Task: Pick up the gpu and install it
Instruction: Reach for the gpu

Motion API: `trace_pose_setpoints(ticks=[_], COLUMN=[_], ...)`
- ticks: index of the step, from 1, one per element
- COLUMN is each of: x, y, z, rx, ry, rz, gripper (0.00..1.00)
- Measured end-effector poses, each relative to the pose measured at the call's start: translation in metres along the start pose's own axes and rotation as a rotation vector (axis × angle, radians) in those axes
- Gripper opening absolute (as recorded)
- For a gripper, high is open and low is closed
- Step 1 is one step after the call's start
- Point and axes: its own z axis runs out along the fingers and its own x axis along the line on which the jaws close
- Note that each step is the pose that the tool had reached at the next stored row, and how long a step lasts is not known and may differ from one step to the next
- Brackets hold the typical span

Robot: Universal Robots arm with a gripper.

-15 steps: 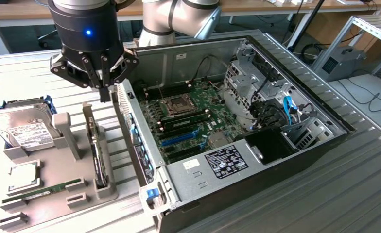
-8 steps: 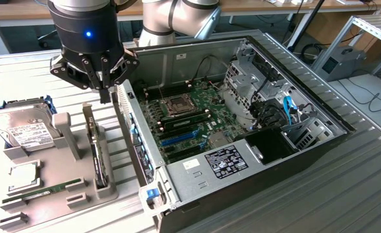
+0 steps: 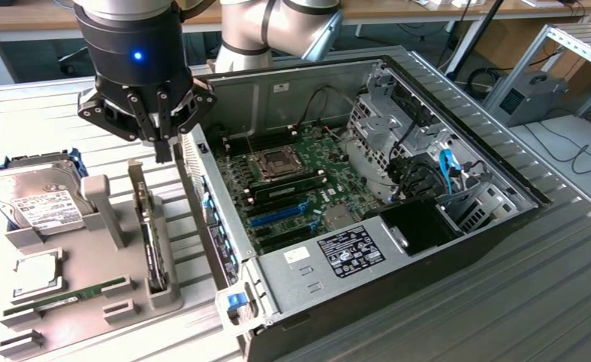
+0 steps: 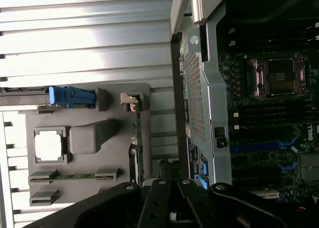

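robotics lab: open computer case (image 3: 396, 296) on metal workbench (image 3: 542, 305).

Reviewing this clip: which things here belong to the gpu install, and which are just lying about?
Belongs to the job: gpu, on edge in the grey holder; gripper, shut and empty, between the gpu and the case; open computer case; motherboard.
Lying about: hard drive; processor chip; memory stick.
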Motion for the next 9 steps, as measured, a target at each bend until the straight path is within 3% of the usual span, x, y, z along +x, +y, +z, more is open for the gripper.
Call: trace_pose_setpoints(ticks=[9], x=[0.0001], y=[-0.0034], z=[0.0007], rx=[0.0001], ry=[0.0000], rz=[0.000], gripper=[0.11])
